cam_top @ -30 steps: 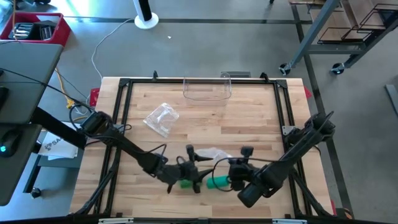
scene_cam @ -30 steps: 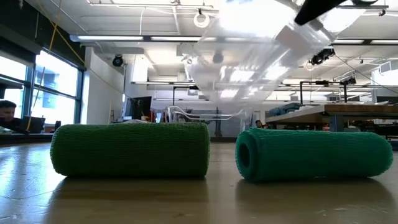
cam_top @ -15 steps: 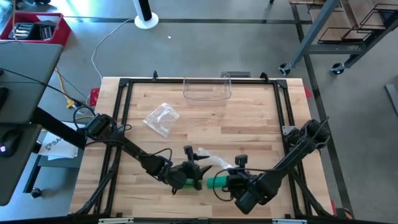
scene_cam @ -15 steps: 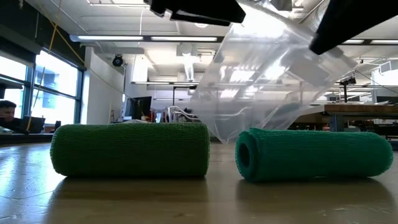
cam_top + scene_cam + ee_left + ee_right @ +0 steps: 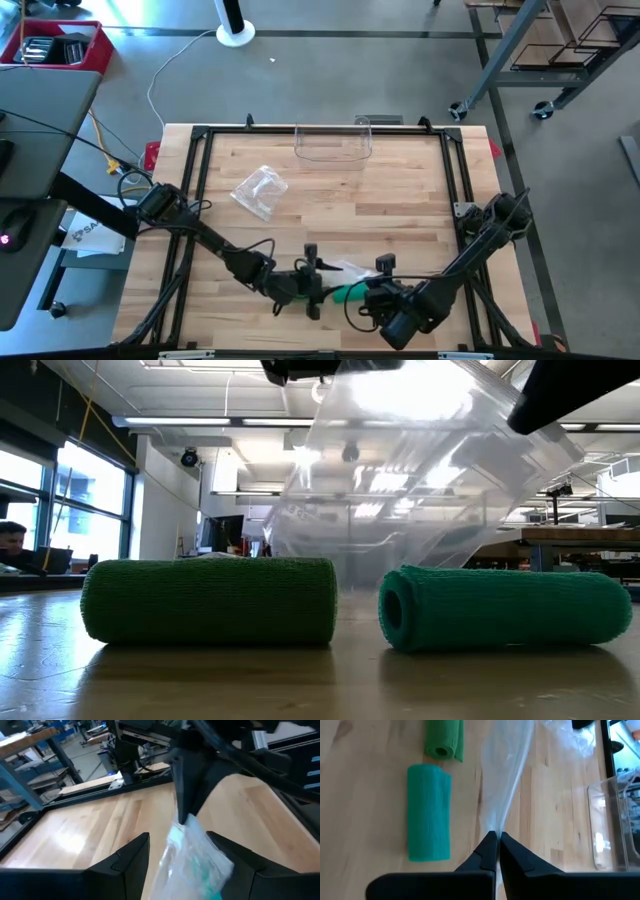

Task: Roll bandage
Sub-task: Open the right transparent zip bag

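My right pincer: fingers pressed together on the edge of the clear plastic bag, holding it up off the table.
My left pincer: fingers spread apart, the bag hanging between them, nothing pinched; it sits raised at the near edge, just beside my right one.
Bag: in the low view it hangs above and behind both rolls, its mouth spread wider and lower than a second ago, when it was bunched higher up.
What changed: over the last second both my arms came down lower over the rolls, and my left pincer slid in around the bag.
Teal bandage roll: lying on the wood, already wound, outside the bag.
Green bandage roll: lying just left of it, also wound, also outside.
Meaning: the rolling looks done; I judge I am now opening the bag to take a roll.
Clear bin: at the far edge, well apart.
Crumpled wrapper: left of centre, untouched.
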`<state>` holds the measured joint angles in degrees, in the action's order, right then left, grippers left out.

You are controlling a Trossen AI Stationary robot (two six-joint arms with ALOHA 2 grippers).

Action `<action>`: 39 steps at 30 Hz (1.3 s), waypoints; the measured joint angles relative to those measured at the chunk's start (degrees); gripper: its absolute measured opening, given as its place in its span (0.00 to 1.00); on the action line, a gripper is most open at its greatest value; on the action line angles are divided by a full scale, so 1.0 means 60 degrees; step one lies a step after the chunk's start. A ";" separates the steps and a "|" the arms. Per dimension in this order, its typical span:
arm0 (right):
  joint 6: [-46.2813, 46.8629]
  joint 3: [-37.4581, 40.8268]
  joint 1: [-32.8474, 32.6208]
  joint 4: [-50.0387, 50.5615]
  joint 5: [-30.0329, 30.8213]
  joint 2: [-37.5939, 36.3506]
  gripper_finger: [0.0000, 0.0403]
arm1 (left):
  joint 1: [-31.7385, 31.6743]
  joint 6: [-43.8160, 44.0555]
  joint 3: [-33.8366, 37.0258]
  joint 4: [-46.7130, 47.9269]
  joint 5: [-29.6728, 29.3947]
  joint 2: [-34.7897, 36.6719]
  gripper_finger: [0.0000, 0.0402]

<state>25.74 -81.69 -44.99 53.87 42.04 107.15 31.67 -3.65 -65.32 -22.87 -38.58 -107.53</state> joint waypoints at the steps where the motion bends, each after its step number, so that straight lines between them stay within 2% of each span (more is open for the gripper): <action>1: -0.0074 0.0000 0.0017 -0.0082 0.0063 0.0000 0.00 | -0.0023 -0.0067 0.0000 -0.0049 0.0007 0.0000 0.47; 9: -0.0128 0.0000 0.0102 -0.0383 0.0233 0.0000 0.00 | -0.0267 -0.0200 0.0000 -0.0770 0.0846 -0.0279 0.40; 18: -0.0051 0.0000 0.0128 -0.0462 0.0772 -0.0004 0.00 | -0.0293 -0.0147 0.0000 -0.0970 0.0927 -0.0623 0.30; 28: 0.0234 0.0000 0.0124 -0.0579 0.1223 -0.0004 0.01 | -0.0282 -0.0175 0.0000 -0.0929 0.1119 -0.0623 0.05; 31: 0.0206 0.0000 0.0065 -0.0572 0.1324 -0.0025 0.06 | -0.0282 -0.0180 0.0000 -0.0882 0.1117 -0.0623 0.01; 39: 0.0643 0.0000 0.0035 -0.0740 0.1158 -0.0553 0.32 | -0.0282 -0.0180 0.0000 -0.0644 0.1055 -0.0623 0.01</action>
<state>29.60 -81.69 -44.78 49.43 48.99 103.84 29.98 -4.73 -65.32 -26.73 -32.25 -111.26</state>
